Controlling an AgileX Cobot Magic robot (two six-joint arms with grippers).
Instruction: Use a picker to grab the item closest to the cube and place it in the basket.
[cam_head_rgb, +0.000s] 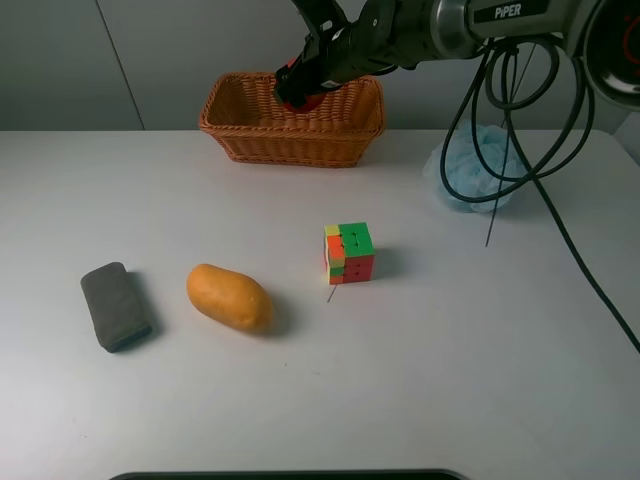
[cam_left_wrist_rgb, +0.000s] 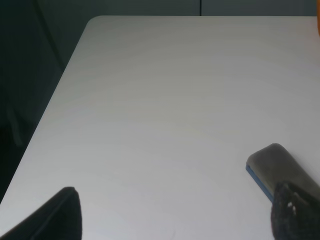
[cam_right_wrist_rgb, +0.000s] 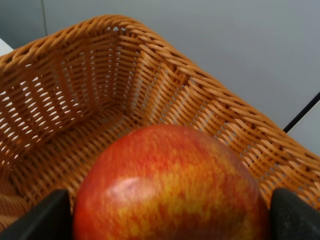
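Note:
My right gripper (cam_head_rgb: 300, 88) is shut on a red and yellow apple (cam_head_rgb: 303, 98) and holds it over the woven basket (cam_head_rgb: 240, 135) at the back of the table. In the right wrist view the apple (cam_right_wrist_rgb: 170, 185) fills the space between the fingers (cam_right_wrist_rgb: 42, 217), with the basket's inside wall (cam_right_wrist_rgb: 100, 75) just behind it. The multicoloured cube (cam_head_rgb: 348, 252) stands near the table's middle. My left gripper (cam_left_wrist_rgb: 175, 220) is open and empty above the table's left side; it is out of the exterior high view.
An orange potato-like item (cam_head_rgb: 229, 297) lies left of the cube. A grey sponge (cam_head_rgb: 116, 305) lies further left, also in the left wrist view (cam_left_wrist_rgb: 280, 170). A crumpled blue cloth (cam_head_rgb: 480, 165) sits at the back right, under hanging cables (cam_head_rgb: 500, 120).

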